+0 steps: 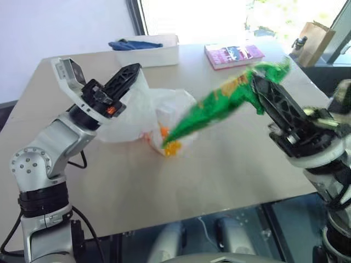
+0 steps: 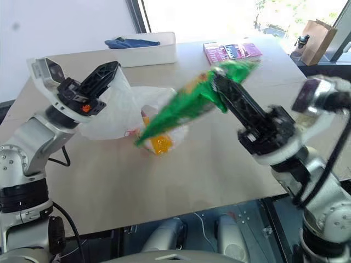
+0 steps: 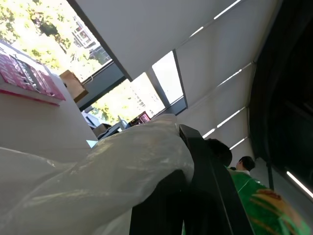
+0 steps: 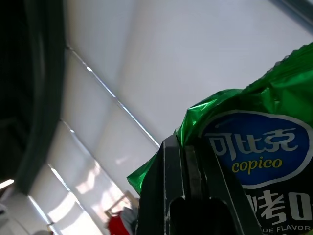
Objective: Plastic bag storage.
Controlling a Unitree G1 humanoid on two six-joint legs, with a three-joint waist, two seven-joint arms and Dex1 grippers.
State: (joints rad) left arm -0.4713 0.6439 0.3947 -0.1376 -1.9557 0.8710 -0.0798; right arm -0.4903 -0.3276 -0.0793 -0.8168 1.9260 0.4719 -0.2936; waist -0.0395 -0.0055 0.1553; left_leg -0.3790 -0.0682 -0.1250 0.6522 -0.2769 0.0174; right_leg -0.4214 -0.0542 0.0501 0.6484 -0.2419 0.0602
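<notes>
We see the bag: large, thin, translucent white, crinkled, with faint reddish print and something orange showing through near its low edge. Most of it rests slumped on the tabletop, left of centre; one upper edge is drawn up off the surface.

Left claw: fingers shut on that raised edge of the bag. In the left wrist view the white film drapes over the black fingers.

Right claw: closed on one end of a green packet, held in the air above the tabletop. The packet slants down toward the bag, its low end over the bag's right side; we cannot tell whether the two touch. The right wrist view shows the packet's blue label pinched beside the fingers.

At the far edge: a white tub with blue cloth in it, and a pink book.
</notes>
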